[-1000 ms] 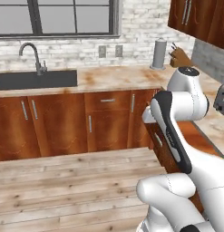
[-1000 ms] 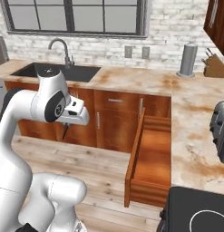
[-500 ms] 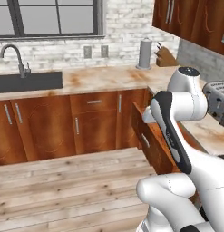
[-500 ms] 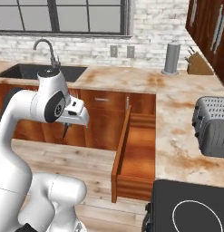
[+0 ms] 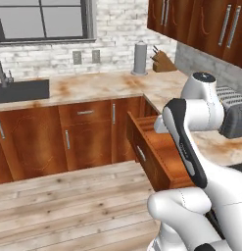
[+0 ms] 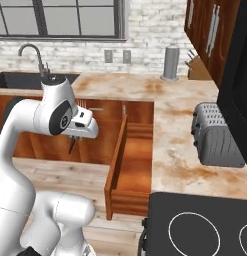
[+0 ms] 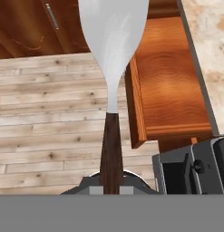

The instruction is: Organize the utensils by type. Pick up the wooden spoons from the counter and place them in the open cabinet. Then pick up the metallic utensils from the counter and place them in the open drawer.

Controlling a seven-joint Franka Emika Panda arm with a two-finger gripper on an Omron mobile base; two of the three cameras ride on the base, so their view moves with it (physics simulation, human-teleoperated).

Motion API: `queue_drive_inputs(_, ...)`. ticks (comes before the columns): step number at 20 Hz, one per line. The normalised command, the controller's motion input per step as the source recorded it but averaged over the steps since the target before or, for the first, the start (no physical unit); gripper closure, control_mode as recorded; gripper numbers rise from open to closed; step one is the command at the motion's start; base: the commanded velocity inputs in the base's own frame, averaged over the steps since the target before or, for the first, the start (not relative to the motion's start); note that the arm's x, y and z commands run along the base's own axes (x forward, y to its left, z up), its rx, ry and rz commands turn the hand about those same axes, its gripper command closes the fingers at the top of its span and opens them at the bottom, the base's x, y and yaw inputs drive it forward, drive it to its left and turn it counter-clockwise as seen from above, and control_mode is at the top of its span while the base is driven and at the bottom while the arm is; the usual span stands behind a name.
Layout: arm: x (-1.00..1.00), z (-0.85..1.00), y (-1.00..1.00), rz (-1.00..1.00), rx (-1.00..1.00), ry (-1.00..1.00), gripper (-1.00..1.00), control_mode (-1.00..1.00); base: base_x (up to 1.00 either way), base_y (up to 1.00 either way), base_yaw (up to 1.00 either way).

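Observation:
My gripper (image 7: 111,185) is shut on the dark brown handle of a fork (image 7: 112,41), one of the metallic utensils; its broad silver head points away from the hand. In the right base view the fork (image 6: 78,104) sticks up beside the hand and the gripper (image 6: 75,134) hangs left of the open drawer (image 6: 137,162). The drawer (image 7: 172,90) lies below and to the right of the fork, its wooden bottom bare. It juts out from under the marbled counter (image 5: 93,86). The wooden spoons are out of view.
A grey toaster (image 6: 215,132) stands on the counter (image 6: 177,125) right of the drawer (image 5: 157,147), with a black stove top (image 6: 195,227) nearer. A sink (image 5: 19,90), a steel canister (image 5: 139,58) and a knife block (image 5: 164,61) sit farther back. Wall cabinets (image 5: 191,24) hang above.
The base has moved, so the whole scene has slid left and the open drawer and toaster have come closer. The gripper has stayed shut on the fork.

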Motion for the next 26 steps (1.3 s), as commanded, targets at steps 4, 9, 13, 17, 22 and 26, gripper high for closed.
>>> queue_drive_inputs(4,0.00,0.00,0.00,0.00,0.00,0.00,1.00,1.00,0.09,-0.29,-0.13)
queue_drive_inputs(9,0.00,0.00,0.00,0.00,0.00,0.00,1.00,1.00,0.14,-0.19,-0.08)
queue_drive_inputs(13,0.00,0.00,0.00,0.00,0.00,0.00,1.00,1.00,0.11,-0.24,-0.07)
queue_drive_inputs(17,0.00,0.00,0.00,0.00,0.00,0.00,1.00,1.00,0.17,-0.19,-0.07)
queue_drive_inputs(22,0.00,0.00,0.00,0.00,0.00,0.00,1.00,1.00,0.15,-0.19,-0.08)
queue_drive_inputs(26,0.00,0.00,0.00,0.00,0.00,0.00,1.00,1.00,0.11,-0.23,-0.06)
